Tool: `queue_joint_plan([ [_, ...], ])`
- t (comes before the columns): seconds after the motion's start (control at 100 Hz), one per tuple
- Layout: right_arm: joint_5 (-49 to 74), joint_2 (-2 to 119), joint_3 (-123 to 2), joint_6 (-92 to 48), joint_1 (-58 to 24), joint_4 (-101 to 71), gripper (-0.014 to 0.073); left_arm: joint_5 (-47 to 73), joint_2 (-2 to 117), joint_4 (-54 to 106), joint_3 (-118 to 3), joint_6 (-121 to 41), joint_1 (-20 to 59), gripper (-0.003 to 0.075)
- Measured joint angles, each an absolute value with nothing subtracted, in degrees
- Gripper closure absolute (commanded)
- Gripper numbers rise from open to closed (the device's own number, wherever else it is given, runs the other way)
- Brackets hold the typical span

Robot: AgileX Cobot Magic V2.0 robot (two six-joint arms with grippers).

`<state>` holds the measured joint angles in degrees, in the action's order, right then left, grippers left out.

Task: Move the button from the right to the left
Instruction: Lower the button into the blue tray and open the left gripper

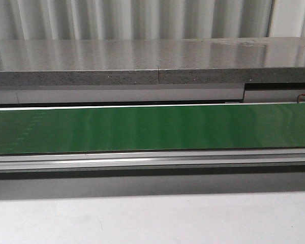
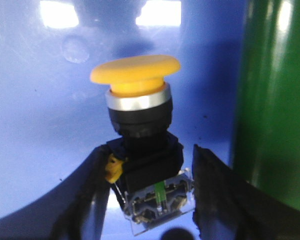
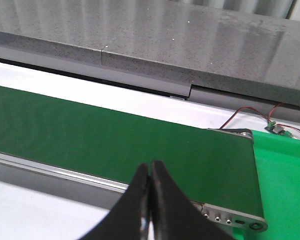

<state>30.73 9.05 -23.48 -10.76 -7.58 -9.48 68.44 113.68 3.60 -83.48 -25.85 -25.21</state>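
The left claw [image 2: 145, 197] is clamped on the push-button [image 2: 140, 135], yellow cap pointing away over the table top (right claw [image 3: 150, 200] pressed together, idle).

The button [image 2: 140, 145] is showing only in the left wrist view, held on its side with its broad yellow mushroom cap at the top of the picture. Below the cap a silver ring is sitting on a black collar, then a black boxy body with a small yellow tab at one side. At its base, a clear contact block is showing metal contacts and a green strip.
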Motion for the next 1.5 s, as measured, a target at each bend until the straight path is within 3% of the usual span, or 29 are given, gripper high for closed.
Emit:
queue_joint_plan([
  [0.23,30.73,9.05,-23.48,-10.76,-7.58,-9.48,0.0661,67.88,115.05,3.08,-83.48,-25.85,-25.21,0.0554],
  [0.48,30.73,9.05,-23.48,-10.76,-7.58,-9.48,0.0661,67.74,115.05,3.03,-83.48,-25.87,-25.21,0.0353],
  [0.55,30.73,9.05,-23.48,-10.76,-7.58,-9.48,0.0661,67.74,115.05,3.03,-83.48,-25.87,-25.21,0.0333],
  [1.0,30.73,9.05,-23.48,-10.76,-7.58,-9.48,0.0661,67.54,115.05,2.61,-83.48,-25.98,-25.21,0.0328],
  [1.18,30.73,9.05,-23.48,-10.76,-7.58,-9.48,0.0661,67.40,115.05,2.61,-83.48,-25.98,-25.21,0.0253],
  [1.5,30.73,9.05,-23.48,-10.76,-7.58,-9.48,0.0661,67.40,115.05,2.53,-83.48,-25.98,-25.21,0.0293],
])
